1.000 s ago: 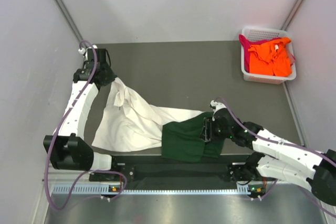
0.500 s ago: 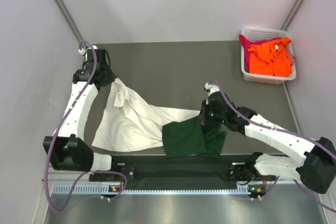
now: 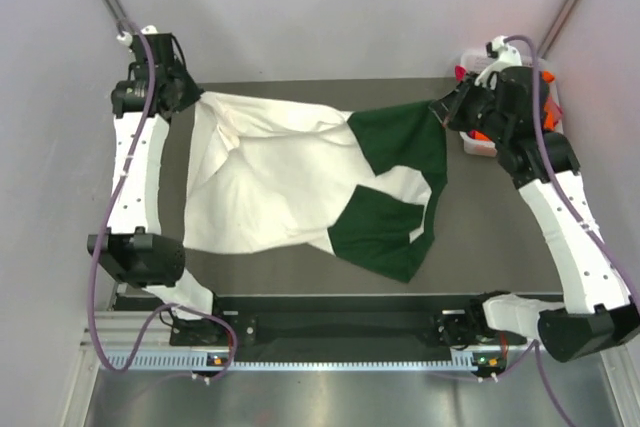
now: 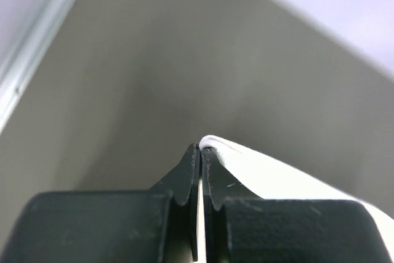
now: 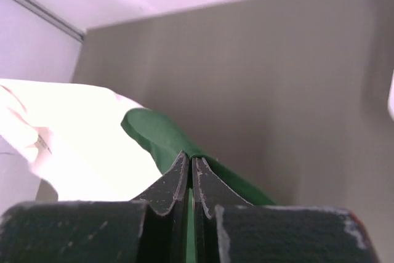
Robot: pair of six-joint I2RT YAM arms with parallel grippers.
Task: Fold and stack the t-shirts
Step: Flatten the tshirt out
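Observation:
The white t-shirt with dark green sleeves (image 3: 285, 172) hangs stretched between my two grippers over the back of the table, its lower part draping on the dark mat. My left gripper (image 3: 190, 99) is shut on a white corner of it at the far left; the white edge (image 4: 212, 143) shows at the fingertips. My right gripper (image 3: 440, 107) is shut on the green part (image 3: 400, 137) at the far right; green cloth (image 5: 154, 130) runs between its jaws. The orange t-shirt (image 3: 540, 117) and the magenta one (image 3: 463, 75) lie in the basket, mostly hidden by my right arm.
The white lattice basket (image 3: 478, 147) stands at the back right corner, just behind my right wrist. Grey walls close in on both sides. The dark mat (image 3: 300, 267) ends at the black rail near the arm bases.
Both grippers have lifted and swung to the back of the table, the right one far up and right. The shirt has been pulled from a crumpled heap into a wide spread.

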